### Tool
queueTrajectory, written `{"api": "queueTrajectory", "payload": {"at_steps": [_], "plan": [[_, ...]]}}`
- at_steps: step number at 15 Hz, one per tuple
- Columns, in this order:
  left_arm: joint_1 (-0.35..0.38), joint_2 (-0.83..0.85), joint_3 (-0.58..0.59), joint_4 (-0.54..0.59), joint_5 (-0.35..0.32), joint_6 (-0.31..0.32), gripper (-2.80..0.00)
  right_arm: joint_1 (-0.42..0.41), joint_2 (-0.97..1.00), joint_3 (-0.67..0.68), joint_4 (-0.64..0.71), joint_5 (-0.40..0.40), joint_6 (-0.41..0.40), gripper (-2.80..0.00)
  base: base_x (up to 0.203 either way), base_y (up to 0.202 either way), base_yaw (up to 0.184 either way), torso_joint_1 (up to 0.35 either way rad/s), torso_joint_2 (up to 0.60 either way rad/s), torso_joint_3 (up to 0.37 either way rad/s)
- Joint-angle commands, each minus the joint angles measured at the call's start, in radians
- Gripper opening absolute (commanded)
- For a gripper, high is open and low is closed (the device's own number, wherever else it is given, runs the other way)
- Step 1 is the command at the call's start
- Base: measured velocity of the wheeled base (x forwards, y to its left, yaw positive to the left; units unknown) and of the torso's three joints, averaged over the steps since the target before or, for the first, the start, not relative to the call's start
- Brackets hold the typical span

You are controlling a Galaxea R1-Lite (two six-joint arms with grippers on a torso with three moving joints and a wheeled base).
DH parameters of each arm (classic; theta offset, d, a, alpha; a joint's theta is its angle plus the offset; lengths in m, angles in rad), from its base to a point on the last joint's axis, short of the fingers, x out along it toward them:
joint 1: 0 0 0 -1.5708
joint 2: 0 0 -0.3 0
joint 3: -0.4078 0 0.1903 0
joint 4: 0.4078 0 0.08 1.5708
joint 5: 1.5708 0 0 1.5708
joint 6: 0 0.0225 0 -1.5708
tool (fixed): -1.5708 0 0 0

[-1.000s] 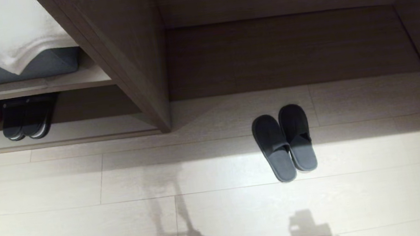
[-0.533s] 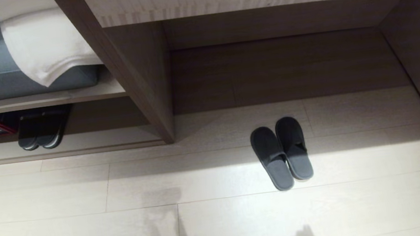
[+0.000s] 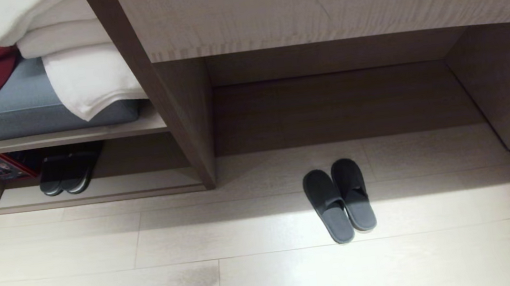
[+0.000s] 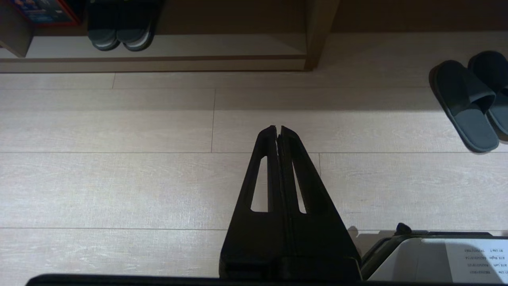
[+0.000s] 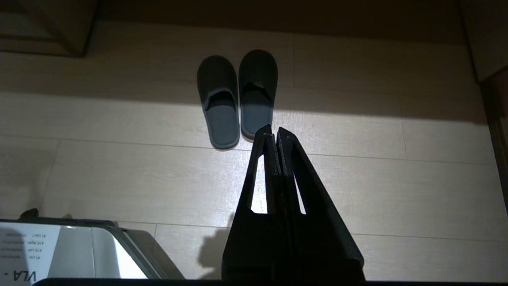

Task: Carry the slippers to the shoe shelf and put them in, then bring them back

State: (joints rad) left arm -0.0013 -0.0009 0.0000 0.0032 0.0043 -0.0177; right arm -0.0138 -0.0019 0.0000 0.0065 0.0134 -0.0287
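dark pair (image 3: 66, 174) toes hidden, perhaps black

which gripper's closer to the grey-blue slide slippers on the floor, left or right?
Right. The right gripper, shut, points almost straight at the grey-blue slide slippers, tips just short of the heels. The left gripper, shut, hangs over bare pale plank floor, slippers well off to its side.

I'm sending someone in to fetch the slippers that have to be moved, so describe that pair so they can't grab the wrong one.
Find the wide desk recess right of the vertical divider. On the pale floor just in front of it lie the slippers, side by side, toes towards the recess. They are uniformly grey-blue and out in the open, unlike the darker pair tucked inside the shoe shelf on the left.
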Motion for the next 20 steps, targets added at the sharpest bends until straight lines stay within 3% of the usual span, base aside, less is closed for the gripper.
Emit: {"api": "queueTrajectory", "payload": {"at_steps": [1, 20], "plan": [[0.000, 0.001, 0.000, 0.000, 0.000, -0.001, -2.80, 0.000, 0.000, 0.000, 0.000, 0.000, 0.000, -2.80, 0.000, 0.000, 0.000, -0.006, 0.00, 0.207], [0.000, 0.001, 0.000, 0.000, 0.000, -0.002, -2.80, 0.000, 0.000, 0.000, 0.000, 0.000, 0.000, -2.80, 0.000, 0.000, 0.000, 0.002, 0.00, 0.202]]}}
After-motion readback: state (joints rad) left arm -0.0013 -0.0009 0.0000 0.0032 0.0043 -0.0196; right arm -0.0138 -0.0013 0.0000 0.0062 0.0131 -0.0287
